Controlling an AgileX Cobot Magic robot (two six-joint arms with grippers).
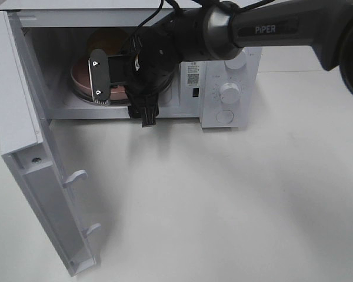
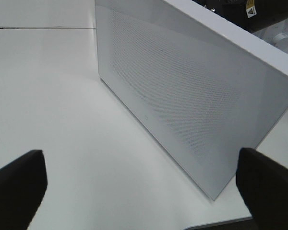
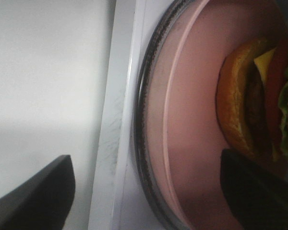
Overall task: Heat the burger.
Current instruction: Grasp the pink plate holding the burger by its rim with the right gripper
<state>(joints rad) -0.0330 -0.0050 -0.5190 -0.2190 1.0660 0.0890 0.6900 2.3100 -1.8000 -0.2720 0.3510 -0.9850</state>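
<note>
Right wrist view shows the burger [image 3: 259, 100] lying on a pink plate [image 3: 192, 143] just ahead of the right gripper [image 3: 149, 191], whose dark fingers [image 3: 38, 201] stand spread with nothing between them; one finger sits out over the microwave's sill, the other beside the burger, over the plate. The plate rests on a glass turntable [image 3: 143, 143] inside the microwave [image 1: 223, 64]. From the high camera, the right arm [image 1: 270, 26] reaches into the open cavity and the burger's brown bun shows behind its wrist. The microwave door [image 1: 32, 176] is swung wide open. The left gripper [image 2: 144, 187] hangs outside that door, facing its mesh panel, fingers wide and empty. I count one burger, one plate, one microwave, two knobs [image 1: 229, 92] on its panel.
</note>
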